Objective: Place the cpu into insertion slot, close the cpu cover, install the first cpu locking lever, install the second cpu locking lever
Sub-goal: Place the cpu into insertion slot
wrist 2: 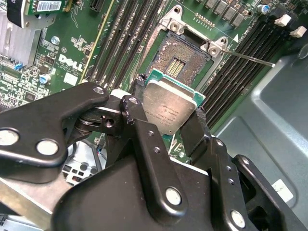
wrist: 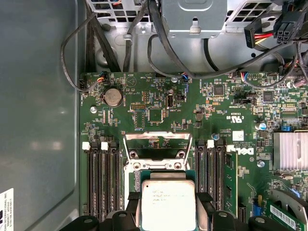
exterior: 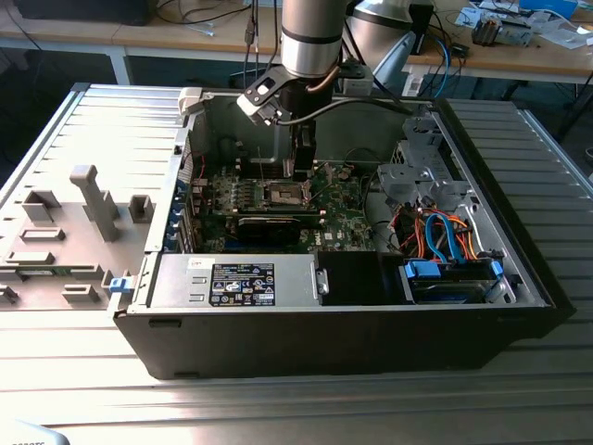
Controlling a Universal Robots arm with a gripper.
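The cpu [wrist 2: 168, 108] is gripped by two opposite edges between the black fingers [wrist 2: 138, 91] of the gripper [wrist 2: 168, 111], the jaws being closed on it and its silvery top turned towards the wrist cameras. Just beyond it, the insertion slot [wrist 2: 180, 60] is seen uncovered, its contact field exposed; the chip is held above the slot and is not seated. The cpu cover [wrist: 156, 136] is stood up open at the slot's far edge, and a thin locking lever [wrist 2: 250, 57] is swung out beside the socket. Black memory slots [wrist: 101, 178] are ranged on both sides, on the green circuit board [wrist: 231, 101]. On the exterior view's clock face, the gripper [exterior: 301, 167] is found at one o'clock of the slot [exterior: 285, 193], inside the open computer case [exterior: 371, 334], with the power supply [exterior: 232, 283] at seven o'clock
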